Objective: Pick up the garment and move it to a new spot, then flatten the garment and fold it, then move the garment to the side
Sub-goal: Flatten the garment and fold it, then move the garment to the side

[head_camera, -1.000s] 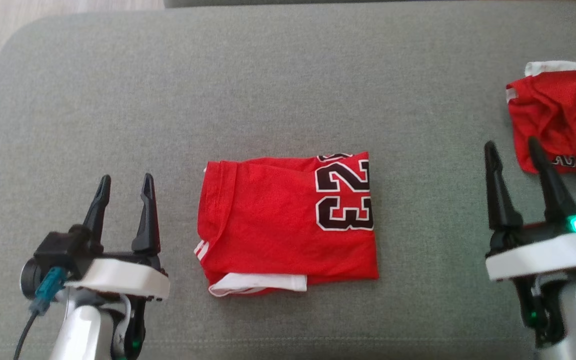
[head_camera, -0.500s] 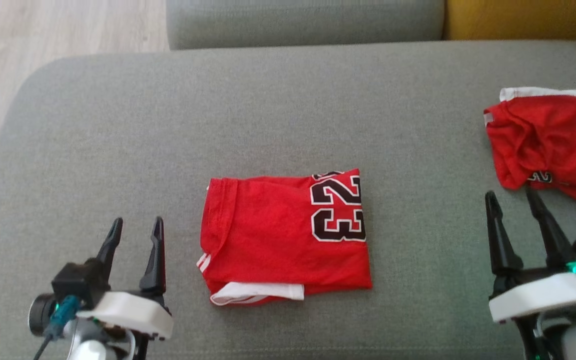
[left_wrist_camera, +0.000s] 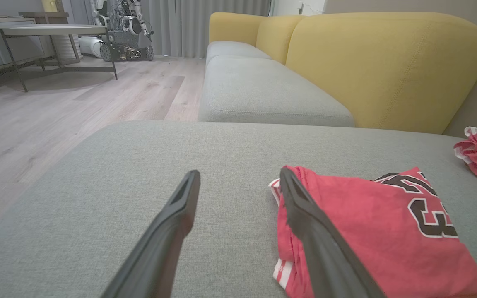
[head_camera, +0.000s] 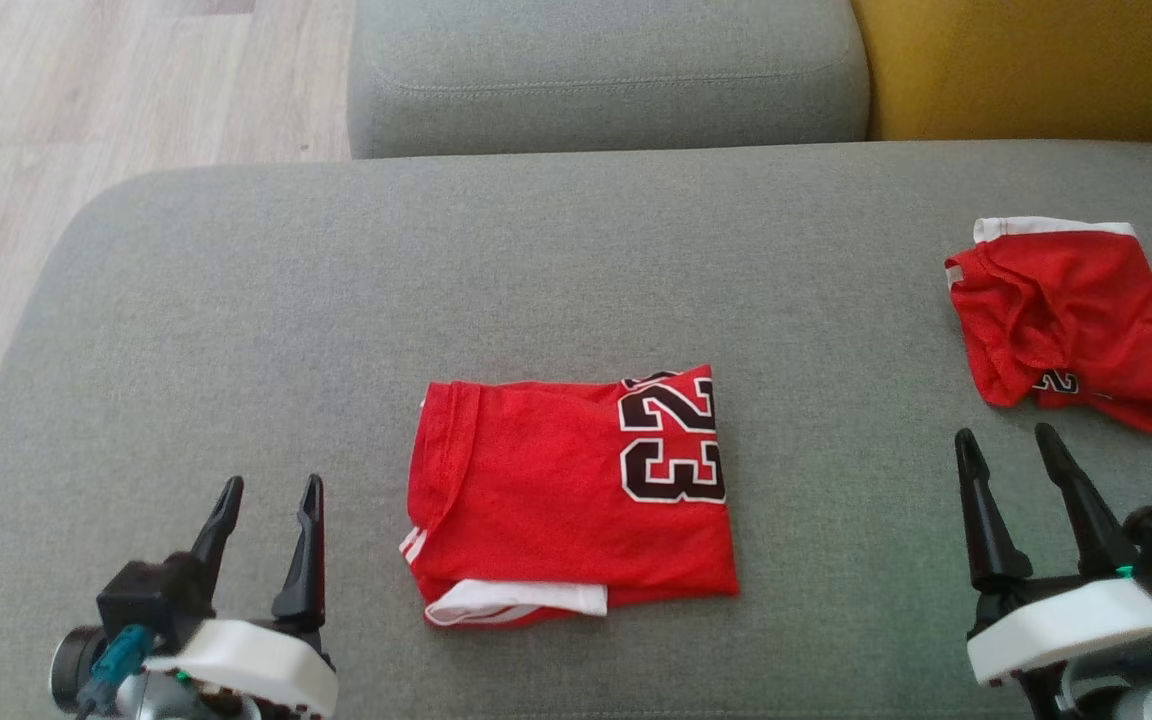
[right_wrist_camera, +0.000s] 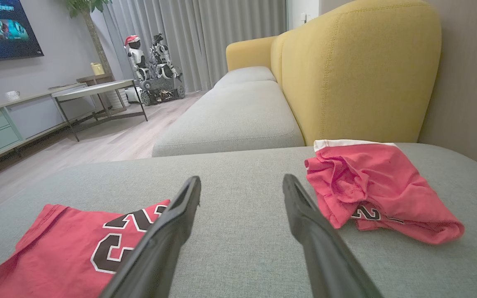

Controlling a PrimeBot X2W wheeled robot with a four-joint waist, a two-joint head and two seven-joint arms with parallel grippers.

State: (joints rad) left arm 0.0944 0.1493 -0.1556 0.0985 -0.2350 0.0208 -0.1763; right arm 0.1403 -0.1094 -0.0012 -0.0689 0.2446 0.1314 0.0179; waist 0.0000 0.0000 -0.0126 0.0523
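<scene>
At the near edge of the sofa seat [head_camera: 236,300], the left pincer [head_camera: 271,482] and right pincer [head_camera: 1004,433] both stand wide and empty. The folded garment [head_camera: 556,500] lies flat mid-seat between them, untouched. The fold looks done, so the step in hand is probably the move aside. That calls for gripping all layers at one edge. Count: two pincers and two red garments, the second a crumpled jersey [head_camera: 1066,320] at far right.

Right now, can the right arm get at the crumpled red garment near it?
Probably yes. The right gripper is open, fingers pointing at the crumpled red garment just ahead, with bare grey cushion between them and nothing in the way.
</scene>
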